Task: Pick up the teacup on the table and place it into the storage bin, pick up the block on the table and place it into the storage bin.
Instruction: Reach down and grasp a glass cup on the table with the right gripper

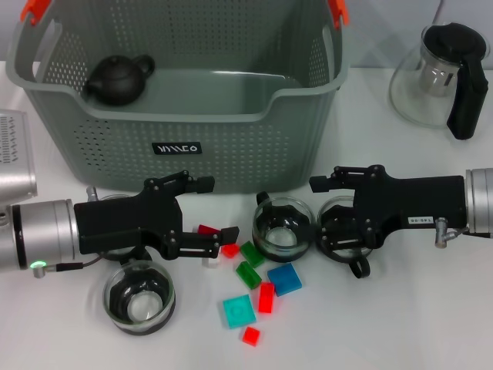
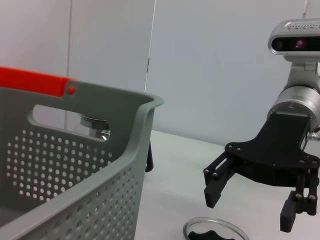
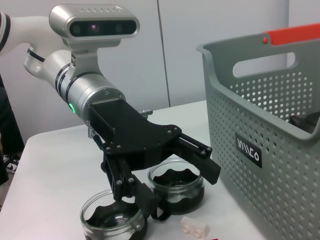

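**Both claws held above the counter, cups and blocks still outside the bin**

The storage bin [image 1: 192, 116] stands at the far side of the white counter [image 1: 400, 324], grey and perforated, with orange handle clips and a small black label on its near wall. A dark teapot [image 1: 117, 79] lies inside at its far left.

Just near the bin, four glass teacups with dark inserts sit on the counter: two teacups near the left arm, the middle teacup [image 1: 283, 229] at centre, and the right teacup [image 1: 343, 231] beside it. A scatter of coloured blocks lies between them: a small red block [image 1: 229, 250], two green blocks [image 1: 249, 264], a blue block [image 1: 285, 279], a teal block [image 1: 239, 311] and more red ones near it.

The left claw [image 1: 219, 236] is held above the counter, its fingers spread apart, the tips just beside the small red block and holding nothing. The right claw [image 1: 266, 206] reaches in from the right, its fingers open, spanning the right teacup with tips next to the middle teacup; whether it touches either cannot be told.

A glass teapot with a black handle [image 1: 439, 73] stands far right, well apart from the bin.
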`<state>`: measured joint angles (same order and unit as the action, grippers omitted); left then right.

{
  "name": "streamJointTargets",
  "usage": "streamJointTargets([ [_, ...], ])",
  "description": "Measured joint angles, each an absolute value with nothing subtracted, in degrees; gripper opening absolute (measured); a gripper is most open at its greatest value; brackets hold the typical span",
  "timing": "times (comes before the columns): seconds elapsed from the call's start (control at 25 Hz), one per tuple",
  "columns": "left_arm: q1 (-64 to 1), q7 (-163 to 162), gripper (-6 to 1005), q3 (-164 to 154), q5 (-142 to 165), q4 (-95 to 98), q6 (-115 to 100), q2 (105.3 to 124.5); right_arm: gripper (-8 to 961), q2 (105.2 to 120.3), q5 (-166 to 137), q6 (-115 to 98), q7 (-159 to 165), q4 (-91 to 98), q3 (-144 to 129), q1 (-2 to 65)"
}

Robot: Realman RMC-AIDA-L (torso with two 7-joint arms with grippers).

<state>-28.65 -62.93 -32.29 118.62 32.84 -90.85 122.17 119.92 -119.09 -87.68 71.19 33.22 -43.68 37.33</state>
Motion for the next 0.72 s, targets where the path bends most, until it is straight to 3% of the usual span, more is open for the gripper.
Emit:
streamJointTargets([
  [0.72, -28.5, -62.5, 950, -32.3, 118.7, 33.0, -94.8, 121.94, 858, 119.43, -119.3, -89.3, 72.5, 35.8, -43.7, 36.6],
])
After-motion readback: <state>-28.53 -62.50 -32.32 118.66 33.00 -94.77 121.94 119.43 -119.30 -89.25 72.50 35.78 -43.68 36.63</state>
